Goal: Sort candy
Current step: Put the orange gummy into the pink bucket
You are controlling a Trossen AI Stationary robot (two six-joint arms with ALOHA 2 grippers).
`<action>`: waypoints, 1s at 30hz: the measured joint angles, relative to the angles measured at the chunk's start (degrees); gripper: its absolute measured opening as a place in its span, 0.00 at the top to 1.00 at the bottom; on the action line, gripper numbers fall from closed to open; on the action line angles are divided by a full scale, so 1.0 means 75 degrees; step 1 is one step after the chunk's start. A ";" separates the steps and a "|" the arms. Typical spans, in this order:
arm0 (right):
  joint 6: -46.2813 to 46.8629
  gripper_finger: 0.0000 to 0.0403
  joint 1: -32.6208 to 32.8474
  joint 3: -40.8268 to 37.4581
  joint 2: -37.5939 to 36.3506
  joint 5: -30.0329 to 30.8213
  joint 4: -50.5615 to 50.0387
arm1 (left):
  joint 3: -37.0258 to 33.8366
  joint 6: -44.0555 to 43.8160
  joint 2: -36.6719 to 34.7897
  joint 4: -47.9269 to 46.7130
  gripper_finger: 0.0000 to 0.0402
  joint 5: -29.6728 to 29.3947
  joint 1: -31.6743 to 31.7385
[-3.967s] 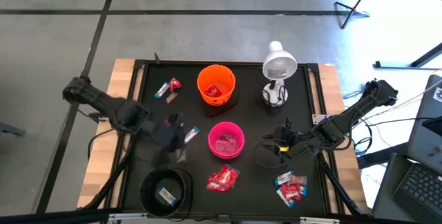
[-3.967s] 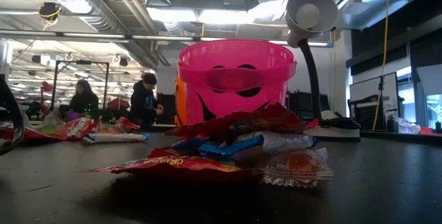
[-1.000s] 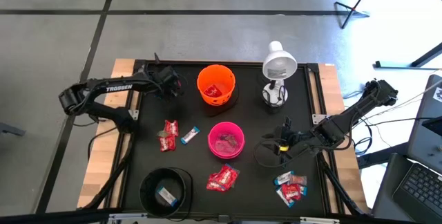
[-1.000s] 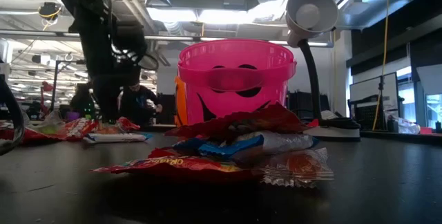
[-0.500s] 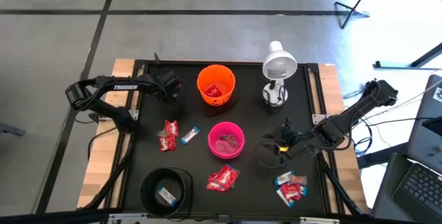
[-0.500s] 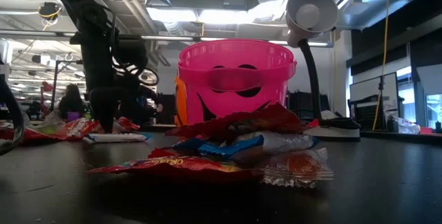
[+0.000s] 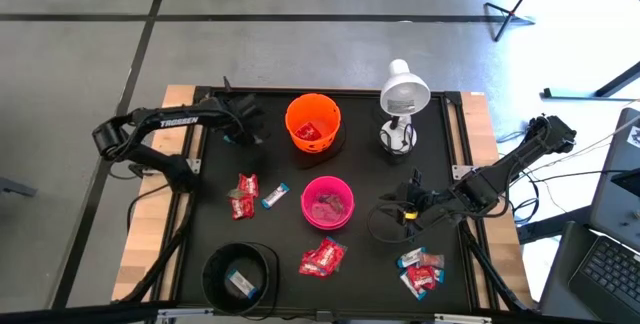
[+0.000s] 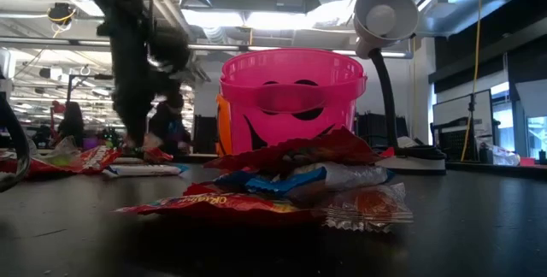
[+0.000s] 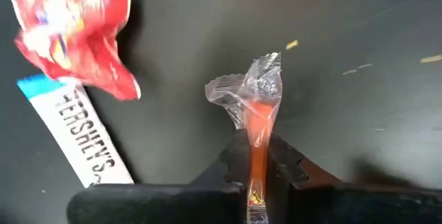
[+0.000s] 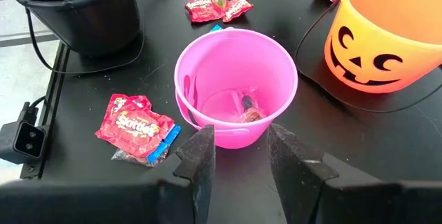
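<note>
My left gripper [image 7: 243,126] points down at the table's far left, beside the orange bowl [image 7: 313,122], and is shut on a small clear-wrapped orange candy [image 9: 257,124]. A red candy [image 9: 76,37] and a white-and-blue bar [image 9: 83,141] lie flat on the table beside it. My right gripper [image 7: 403,209] hangs open and still, right of the pink bowl [image 7: 327,202]. More candy lies in piles: left of the pink bowl [image 7: 243,194], in front of it [image 7: 322,257] and at the near right [image 7: 420,271]. My left gripper pinches the candy's narrow orange strip [image 9: 257,141] between its two fingers [image 9: 284,169], coming from above and pointing down. The crumpled clear wrapper end [image 9: 245,89] sticks out past the fingertips toward the table. Whether that end still touches the table, I cannot tell.
A black bowl [image 7: 240,276] stands at the near left with one candy in it. A white desk lamp [image 7: 403,99] stands at the far right. The pink bowl [image 10: 235,86] holds a few candies. People show in the room beyond the table.
My left gripper has dipped onto the far-left candy beside the orange bowl and is coming up again, blurred in the low view.
</note>
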 joint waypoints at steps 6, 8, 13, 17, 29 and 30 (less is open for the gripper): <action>0.0008 0.67 -0.0003 0.0000 0.0002 0.0012 0.0003 | 0.1089 -0.0064 -0.0913 -0.0373 1.00 0.0388 -0.0887; 0.0053 0.67 -0.0003 0.0000 0.0002 0.0015 0.0004 | 0.1469 -0.0192 -0.1254 -0.0307 1.00 0.0393 -0.1299; 0.0166 0.67 -0.0003 0.0000 0.0002 0.0133 0.0006 | 0.2066 -0.0553 -0.1685 0.1238 1.00 0.0450 -0.2795; 0.0169 0.67 -0.0003 0.0000 0.0002 0.0297 0.0030 | 0.2081 -0.0402 -0.1440 0.3254 1.00 0.0794 -0.4217; 0.0169 0.67 -0.0003 0.0000 0.0002 0.0341 0.0245 | 0.2077 0.0000 0.0757 0.5440 1.00 0.0421 -0.5680; 0.0169 0.67 -0.0003 0.0000 0.0002 0.0341 0.0242 | 0.2077 0.0000 0.0902 0.5451 1.00 0.0460 -0.5653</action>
